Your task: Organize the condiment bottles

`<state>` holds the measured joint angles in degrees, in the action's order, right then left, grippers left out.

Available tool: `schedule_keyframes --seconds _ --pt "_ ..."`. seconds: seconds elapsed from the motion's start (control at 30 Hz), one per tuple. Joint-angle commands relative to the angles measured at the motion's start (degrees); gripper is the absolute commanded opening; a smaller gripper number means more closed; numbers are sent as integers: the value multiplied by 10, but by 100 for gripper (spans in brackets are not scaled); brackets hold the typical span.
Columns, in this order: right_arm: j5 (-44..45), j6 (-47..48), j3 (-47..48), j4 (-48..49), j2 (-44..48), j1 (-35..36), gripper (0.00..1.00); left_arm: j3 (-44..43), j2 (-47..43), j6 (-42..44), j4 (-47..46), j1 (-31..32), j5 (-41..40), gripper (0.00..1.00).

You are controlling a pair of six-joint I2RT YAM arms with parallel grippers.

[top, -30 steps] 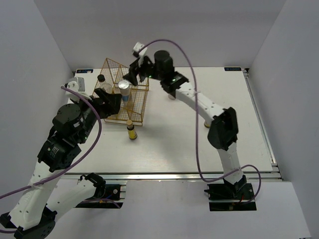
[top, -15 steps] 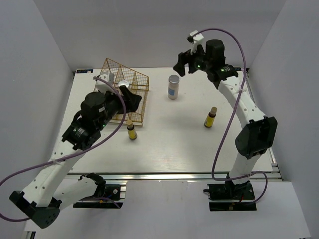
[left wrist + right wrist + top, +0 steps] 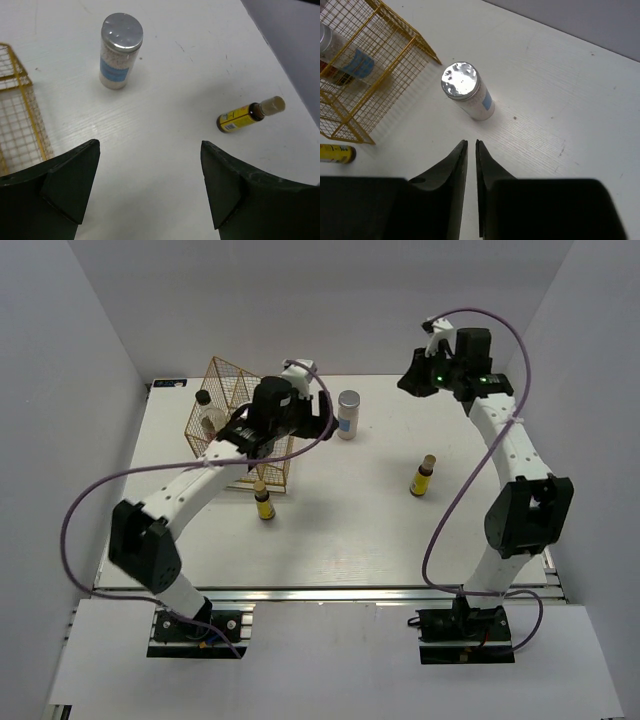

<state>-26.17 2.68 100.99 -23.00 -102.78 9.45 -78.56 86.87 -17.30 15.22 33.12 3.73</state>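
i see a matt, faintly grained tabletop (image 3: 560,100), a jar (image 3: 479,106) with a glossy metal lid (image 3: 461,80), and a wire rack (image 3: 375,70).

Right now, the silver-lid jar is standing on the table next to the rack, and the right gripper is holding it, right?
Not quite. The jar does stand on the table beside the rack, but the right gripper isn't holding it. The right wrist view shows its jaws shut on nothing, apart from the jar.

White jar (image 3: 348,415) upright, wire rack (image 3: 222,380) near
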Motion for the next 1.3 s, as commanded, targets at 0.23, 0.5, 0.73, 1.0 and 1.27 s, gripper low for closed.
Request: schedule_keyframes --seconds 0.23,0.5,0.73,1.0,1.27 --pt "-113 -55 -86 34 108 -88 37 -168 210 63 -40 2 10 92" --pt "-125 -51 -171 76 157 -88 54 -242 302 93 -54 14 -88 96" --pt "-143 -70 -191 96 159 -107 56 -316 383 97 -74 18 -110 98" --pt "-150 -75 -213 103 168 -116 57 -384 451 107 -107 18 -135 98" --pt "-148 -75 -230 104 179 -122 57 -411 474 105 -123 18 -160 92"
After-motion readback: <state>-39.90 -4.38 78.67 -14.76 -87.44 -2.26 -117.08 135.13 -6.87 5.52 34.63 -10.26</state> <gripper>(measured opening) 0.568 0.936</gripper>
